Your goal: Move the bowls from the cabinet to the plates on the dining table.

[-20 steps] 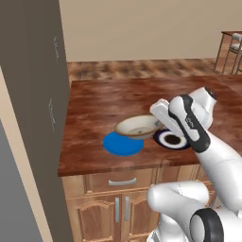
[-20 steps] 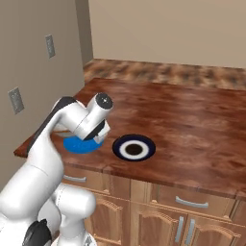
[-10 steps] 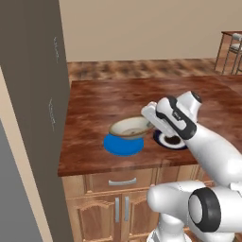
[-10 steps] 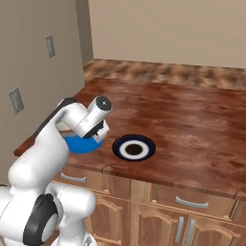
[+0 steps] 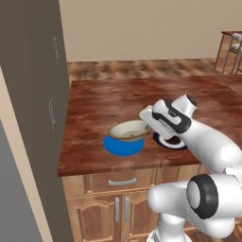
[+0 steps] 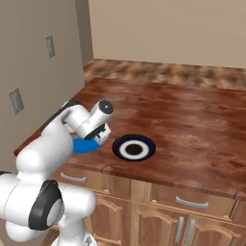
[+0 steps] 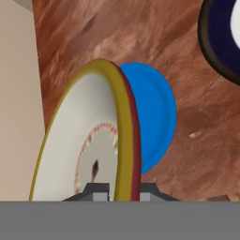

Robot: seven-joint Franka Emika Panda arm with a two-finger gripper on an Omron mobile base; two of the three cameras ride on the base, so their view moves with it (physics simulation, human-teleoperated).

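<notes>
Over blue plate (image 5: 123, 145), end effector (image 5: 147, 124) grips cream bowl (image 5: 128, 131).

A tall grey wall (image 5: 33, 104) rises well to the left of the gripper (image 5: 146, 124). It carries two sockets, one (image 6: 16, 100) nearer the gripper and one (image 6: 50, 45) farther along. Beyond the gripper, a wood-patterned floor (image 5: 142, 68) meets a beige wall (image 5: 142, 28). A chair (image 5: 231, 47) stands far off to the gripper's right.
</notes>
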